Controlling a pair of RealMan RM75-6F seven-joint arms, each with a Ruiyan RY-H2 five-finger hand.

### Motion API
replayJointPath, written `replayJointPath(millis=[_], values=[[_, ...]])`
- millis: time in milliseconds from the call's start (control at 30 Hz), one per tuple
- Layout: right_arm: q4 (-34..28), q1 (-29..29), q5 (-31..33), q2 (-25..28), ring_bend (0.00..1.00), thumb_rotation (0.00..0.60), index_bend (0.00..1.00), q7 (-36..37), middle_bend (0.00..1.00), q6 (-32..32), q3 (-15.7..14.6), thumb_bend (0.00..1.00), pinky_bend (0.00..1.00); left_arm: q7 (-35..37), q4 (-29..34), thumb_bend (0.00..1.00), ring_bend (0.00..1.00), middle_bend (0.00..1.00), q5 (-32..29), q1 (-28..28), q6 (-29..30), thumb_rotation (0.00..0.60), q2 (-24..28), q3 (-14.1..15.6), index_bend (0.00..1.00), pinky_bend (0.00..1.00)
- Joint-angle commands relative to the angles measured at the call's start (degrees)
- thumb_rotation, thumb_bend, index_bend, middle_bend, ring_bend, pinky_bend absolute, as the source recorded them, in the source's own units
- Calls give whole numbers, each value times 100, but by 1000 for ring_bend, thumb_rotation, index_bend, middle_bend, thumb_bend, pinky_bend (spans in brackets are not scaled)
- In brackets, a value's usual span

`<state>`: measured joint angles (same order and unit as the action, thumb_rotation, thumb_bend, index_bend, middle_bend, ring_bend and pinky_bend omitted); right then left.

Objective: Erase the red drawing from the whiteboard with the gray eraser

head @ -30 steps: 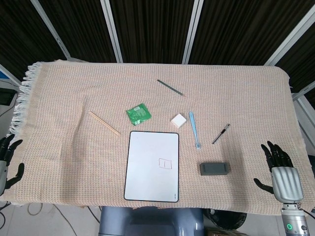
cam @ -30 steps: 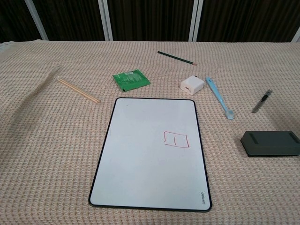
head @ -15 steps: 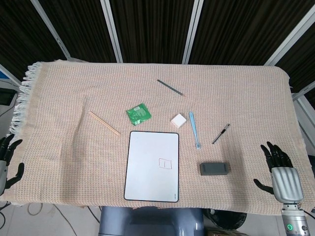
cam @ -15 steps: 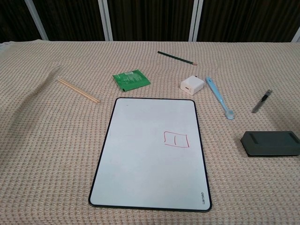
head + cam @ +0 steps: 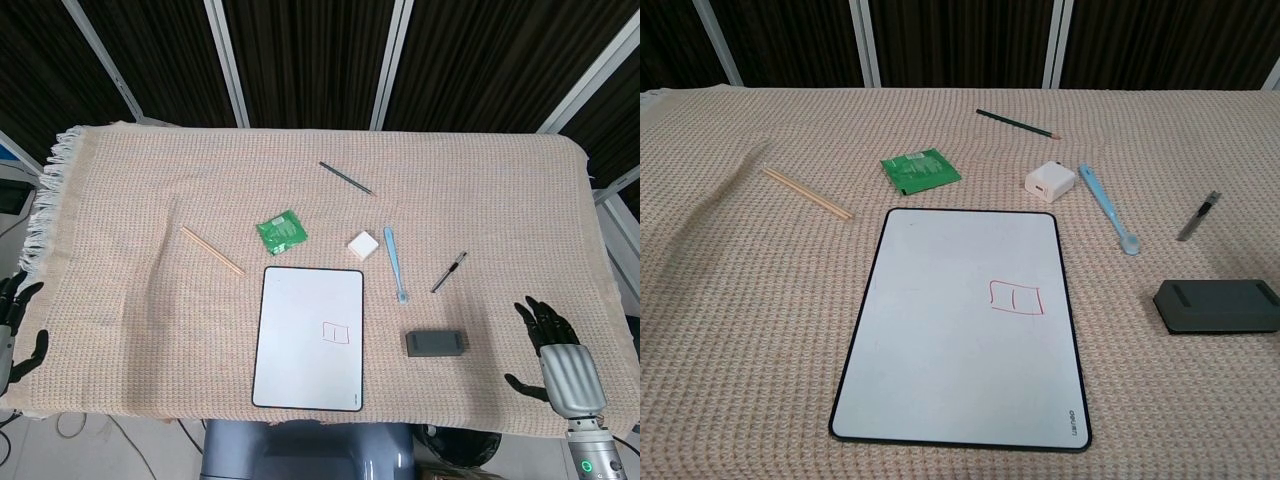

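The whiteboard [image 5: 300, 345] [image 5: 940, 340] lies near the front middle of the cloth, with a small red box drawing [image 5: 336, 332] [image 5: 1015, 298] on its right half. The gray eraser [image 5: 435, 343] [image 5: 1218, 305] lies flat to the right of the board. In the head view my right hand [image 5: 553, 353] hovers open at the table's front right, well right of the eraser and apart from it. At the far left edge my left hand [image 5: 14, 330] is open, fingers spread, holding nothing. Neither hand shows in the chest view.
Behind the board lie a green packet [image 5: 281, 232], a white cube [image 5: 363, 245], a blue spoon [image 5: 396, 264], a dark pen [image 5: 449, 272], a green pencil [image 5: 346, 178] and wooden chopsticks [image 5: 211, 250]. A beige knitted cloth [image 5: 150, 180] covers the table.
My right hand has shifted slightly left and toward the front edge, a little nearer the eraser. Nothing on the table has moved.
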<state>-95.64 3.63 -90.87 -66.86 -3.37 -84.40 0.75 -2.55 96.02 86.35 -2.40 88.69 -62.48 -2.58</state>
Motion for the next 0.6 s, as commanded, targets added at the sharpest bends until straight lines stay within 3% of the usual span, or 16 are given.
replayJointPath(millis=[33, 267, 600], values=[[-186, 244, -107, 226, 30, 600, 0, -66, 23, 385, -54, 99, 150, 1, 7, 464, 0, 10, -7, -2, -7, 600, 2, -1, 139, 0], [-742, 951, -48, 757, 35, 600, 0, 229, 59, 1604, -72, 99, 151, -14, 23, 464, 0, 10, -35, 3, 3, 600, -6, -17, 139, 0], [-822, 1785, 691, 564, 91, 600, 37, 12, 125, 2839, 237, 107, 157, -23, 39, 464, 0, 10, -91, -5, -16, 600, -4, -46, 139, 0]])
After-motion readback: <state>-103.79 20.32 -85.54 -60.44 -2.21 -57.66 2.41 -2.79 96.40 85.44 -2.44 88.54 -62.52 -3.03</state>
